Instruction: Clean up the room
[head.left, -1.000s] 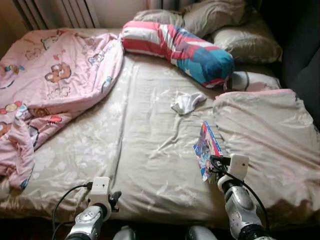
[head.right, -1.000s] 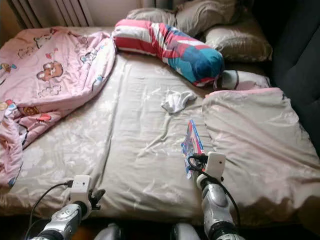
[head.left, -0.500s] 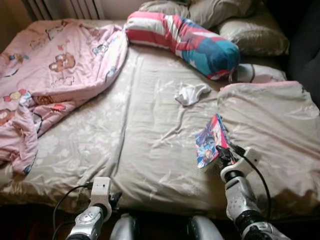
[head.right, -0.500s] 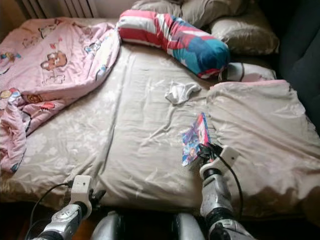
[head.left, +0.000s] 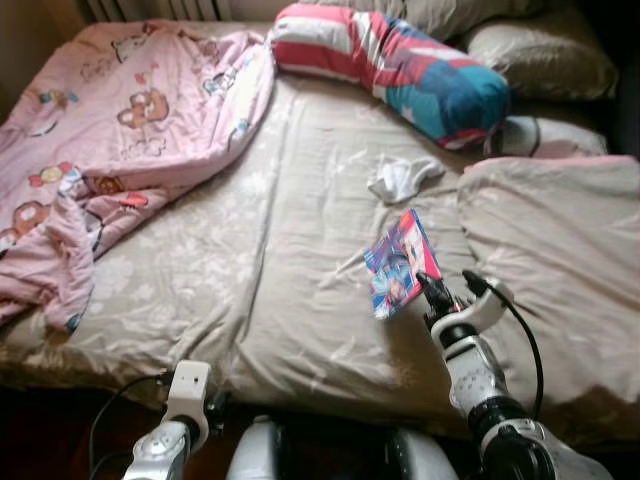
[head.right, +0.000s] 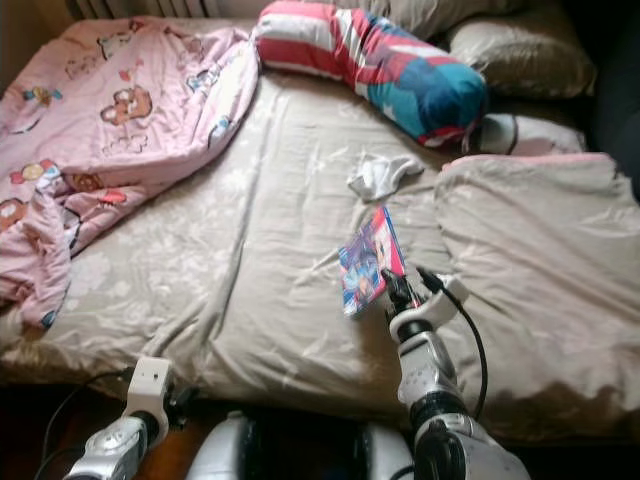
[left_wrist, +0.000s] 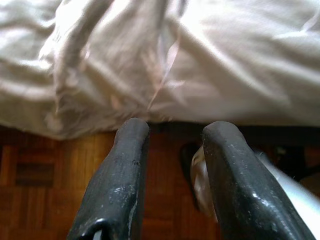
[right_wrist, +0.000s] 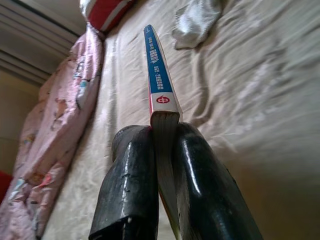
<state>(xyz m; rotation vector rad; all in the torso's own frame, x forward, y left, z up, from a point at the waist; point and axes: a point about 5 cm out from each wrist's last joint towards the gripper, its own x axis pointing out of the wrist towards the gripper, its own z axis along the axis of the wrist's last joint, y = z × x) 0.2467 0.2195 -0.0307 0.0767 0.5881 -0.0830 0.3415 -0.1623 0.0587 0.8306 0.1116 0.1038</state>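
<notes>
Beige sheets cover the bed (head.left: 290, 250), with a pink cartoon blanket (head.left: 120, 130) heaped along its left side, a striped red, white and teal bolster (head.left: 400, 65) lying across the head end in front of beige pillows (head.left: 540, 60), and a folded beige duvet (head.left: 560, 250) on the right. A small white sock (head.left: 400, 178) lies near the middle of the mattress, apart from everything else. The right gripper (right_wrist: 165, 150) has its two fingers pinching a thin book (head.left: 397, 262) by its lower edge, so the colourful cover stands tilted and clear of the sheet, just left of the duvet's edge. The left gripper (left_wrist: 172, 165) hangs low off the near edge of the bed above a wooden floor (left_wrist: 50, 175), its fingers spread with nothing between them. The step in hand looks like moving the book a little over the bed as one part of tidying. Next, the robot would need to keep its pinch firm, since the hold is near one edge and the book could swing or slip, and lower it onto the sheet just below and let go.
</notes>
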